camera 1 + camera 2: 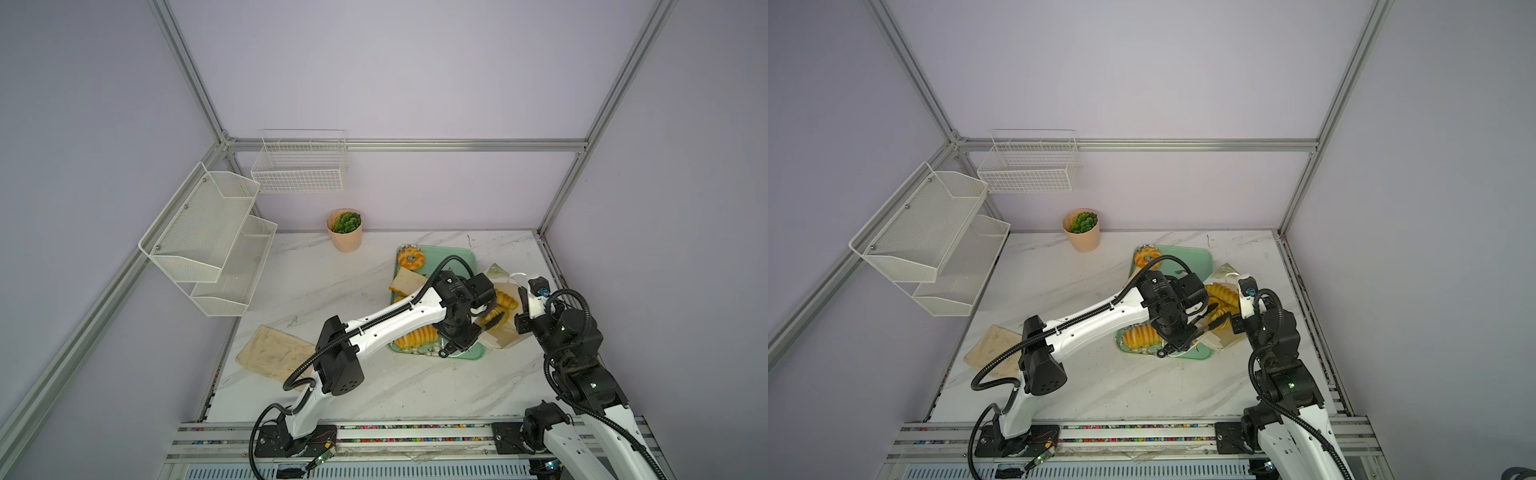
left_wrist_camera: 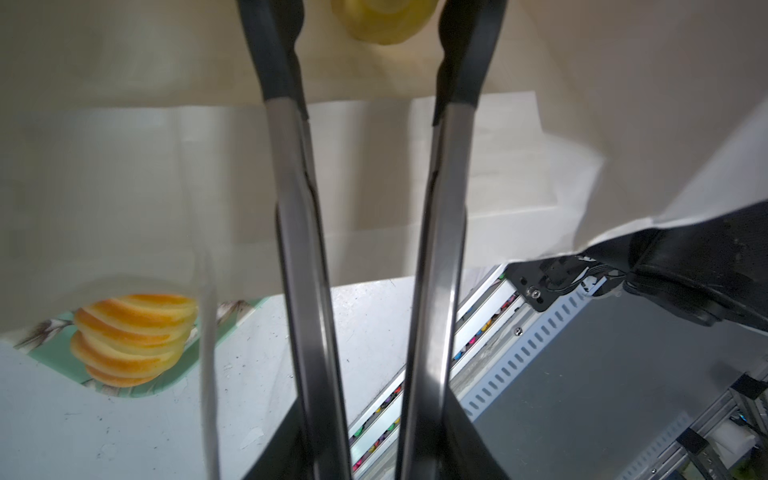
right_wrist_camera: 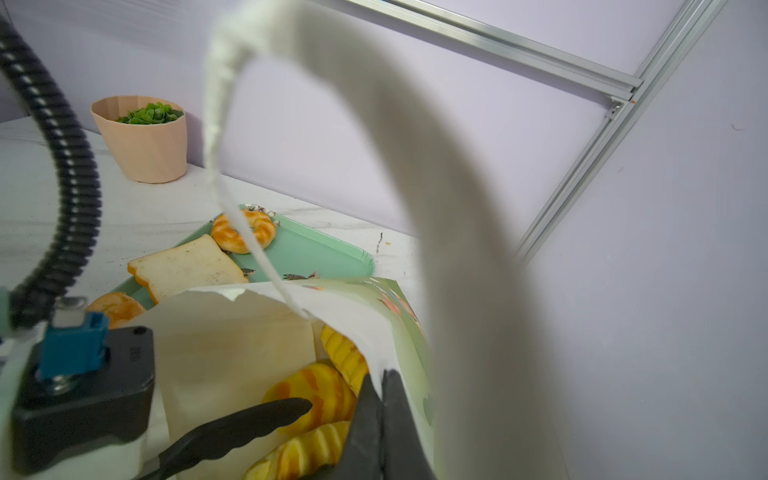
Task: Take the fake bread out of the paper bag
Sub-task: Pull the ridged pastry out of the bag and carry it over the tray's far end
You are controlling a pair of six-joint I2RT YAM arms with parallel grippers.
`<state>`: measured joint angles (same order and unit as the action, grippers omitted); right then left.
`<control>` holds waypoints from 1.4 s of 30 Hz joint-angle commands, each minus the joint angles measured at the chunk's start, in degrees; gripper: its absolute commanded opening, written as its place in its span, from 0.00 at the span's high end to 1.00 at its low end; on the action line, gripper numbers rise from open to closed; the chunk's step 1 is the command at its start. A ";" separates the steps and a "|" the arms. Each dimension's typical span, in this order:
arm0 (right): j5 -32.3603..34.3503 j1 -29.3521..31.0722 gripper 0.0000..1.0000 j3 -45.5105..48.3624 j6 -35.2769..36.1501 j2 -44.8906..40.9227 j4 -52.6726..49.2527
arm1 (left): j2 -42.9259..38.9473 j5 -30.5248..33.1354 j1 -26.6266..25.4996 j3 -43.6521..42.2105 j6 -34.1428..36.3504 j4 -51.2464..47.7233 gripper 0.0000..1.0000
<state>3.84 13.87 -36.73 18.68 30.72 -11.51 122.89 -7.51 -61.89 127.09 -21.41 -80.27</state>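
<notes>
Inside the tall white paper bag point(image 3: 232, 345) at right (the right gripper point(image 3: 381, 399) pinching its wall), the left gripper point(image 1: 494, 316) holds its jaws spread, seemingly astride a glossy ridged golden loaf point(image 3: 328, 390) that should feel light and slippery, best gripped mid-body.

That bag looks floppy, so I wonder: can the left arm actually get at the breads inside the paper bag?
Likely yes. The right gripper is shut on the rim of the paper bag, holding its mouth open, and the left gripper reaches inside, its jaws apart beside the ridged loaves.
</notes>
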 commanded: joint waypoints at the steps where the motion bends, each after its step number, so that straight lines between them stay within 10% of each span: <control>1: 0.73 -0.01 1.00 -1.56 -0.37 0.20 1.08 | 0.12 2.11 0.28 7.17 2.30 -3.68 0.71; 12: 2.21 -0.04 1.00 -2.03 -0.31 2.09 0.98 | -3.26 2.19 2.19 10.73 5.28 -4.37 0.99; 42: 8.82 -0.01 1.00 -7.87 -5.38 13.27 2.72 | -22.29 -3.11 9.63 6.26 11.04 -0.39 1.00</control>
<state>11.05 13.87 -42.74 15.27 43.27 -10.15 104.27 -9.26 -53.21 132.53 -12.62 -84.05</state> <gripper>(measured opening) 0.045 0.243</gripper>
